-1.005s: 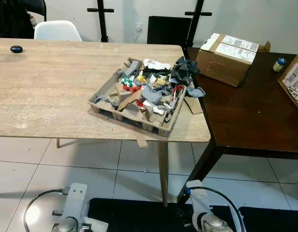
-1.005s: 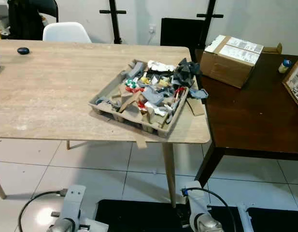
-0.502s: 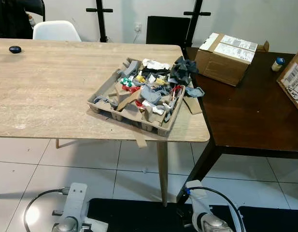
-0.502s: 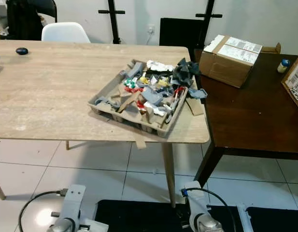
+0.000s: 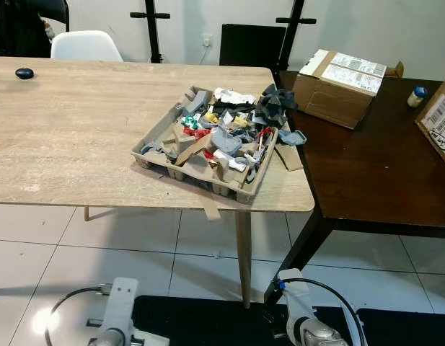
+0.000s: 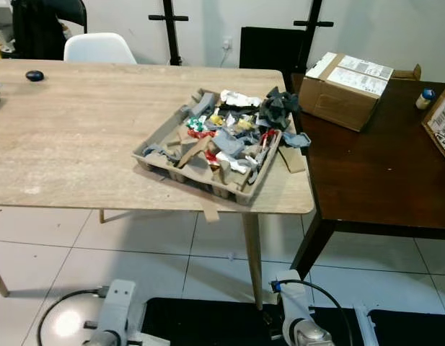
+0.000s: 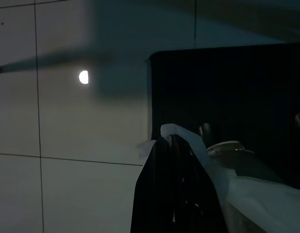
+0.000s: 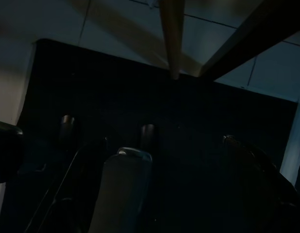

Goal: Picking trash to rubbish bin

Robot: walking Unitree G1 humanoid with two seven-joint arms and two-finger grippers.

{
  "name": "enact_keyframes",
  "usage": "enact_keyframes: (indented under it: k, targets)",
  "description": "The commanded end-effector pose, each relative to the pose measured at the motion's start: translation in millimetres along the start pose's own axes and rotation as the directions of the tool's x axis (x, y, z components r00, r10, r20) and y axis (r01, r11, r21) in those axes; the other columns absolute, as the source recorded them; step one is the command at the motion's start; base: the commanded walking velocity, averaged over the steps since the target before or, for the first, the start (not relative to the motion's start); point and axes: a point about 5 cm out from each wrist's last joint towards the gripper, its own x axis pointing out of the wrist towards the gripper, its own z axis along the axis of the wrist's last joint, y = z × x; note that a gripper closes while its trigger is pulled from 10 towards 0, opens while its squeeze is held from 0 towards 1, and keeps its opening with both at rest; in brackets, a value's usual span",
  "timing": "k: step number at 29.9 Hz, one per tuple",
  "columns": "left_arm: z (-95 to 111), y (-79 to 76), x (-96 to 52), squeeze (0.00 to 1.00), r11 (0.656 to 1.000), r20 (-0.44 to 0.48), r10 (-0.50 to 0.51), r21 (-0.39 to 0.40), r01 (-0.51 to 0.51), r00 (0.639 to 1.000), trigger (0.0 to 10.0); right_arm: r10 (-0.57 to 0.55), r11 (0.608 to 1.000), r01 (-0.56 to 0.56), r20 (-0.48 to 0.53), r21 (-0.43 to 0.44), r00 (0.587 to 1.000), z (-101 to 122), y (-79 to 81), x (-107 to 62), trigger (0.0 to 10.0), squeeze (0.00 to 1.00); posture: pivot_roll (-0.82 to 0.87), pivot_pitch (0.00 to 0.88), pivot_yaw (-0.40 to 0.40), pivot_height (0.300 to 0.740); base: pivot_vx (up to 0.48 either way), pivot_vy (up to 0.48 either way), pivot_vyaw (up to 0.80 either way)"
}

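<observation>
Many scraps of trash (image 5: 223, 133) lie heaped in a pulp tray (image 5: 159, 135) near the corner of the light table (image 5: 71, 137), likely gathered there for one carry to a bin; a box (image 5: 340, 86) sits on the dark table (image 5: 373, 173) beside the tray; both arms hang low, well below the tray, the left gripper (image 7: 176, 194) with fingers seemingly together over floor tiles; the right gripper's (image 8: 120, 184) fingers I cannot tell.
</observation>
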Motion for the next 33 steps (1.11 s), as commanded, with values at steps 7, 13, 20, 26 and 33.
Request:
enact_keyframes:
  k: [7, 13, 20, 26, 33]
  targets:
    - [-7, 2.4, -1.5, 0.00, 1.000, -0.025, 0.004, 0.011, -0.004, 1.000, 10.0, -0.018, 1.000, 0.018, -0.023, 0.002, 1.000, -6, -2.3, -1.5, 10.0, 0.00, 0.14, 0.119, 0.009, 0.740, 0.000, 0.000, 0.00]
    - [-5, -1.4, -0.9, 0.00, 1.000, -0.021, 0.003, 0.011, -0.002, 1.000, 10.0, -0.004, 1.000, 0.004, -0.017, 0.023, 1.000, -4, -1.1, -0.8, 10.0, 0.00, 0.14, 0.117, 0.008, 0.740, 0.000, 0.000, 0.00]
    - [-3, -0.1, -0.4, 0.00, 1.000, -0.014, 0.004, 0.012, -0.004, 1.000, 10.0, -0.026, 0.999, 0.025, -0.012, -0.047, 1.000, -2, -2.5, -0.7, 10.0, 0.00, 0.14, 0.110, 0.008, 0.740, 0.000, 0.000, 0.00]
    - [-4, 3.1, -0.8, 0.00, 1.000, -0.018, 0.006, 0.014, -0.005, 1.000, 10.0, -0.036, 0.999, 0.035, -0.024, -0.034, 0.999, -6, -1.9, -1.2, 10.0, 0.00, 0.14, 0.105, 0.010, 0.740, 0.000, 0.000, 0.00]
    - [0, 14.7, 0.0, 0.00, 1.000, -0.003, 0.016, 0.018, -0.016, 1.000, 10.0, -0.007, 1.000, 0.006, -0.029, -0.018, 1.000, -9, 1.4, -1.5, 10.0, 0.00, 0.14, 0.094, 0.012, 0.740, 0.000, 0.000, 0.00]
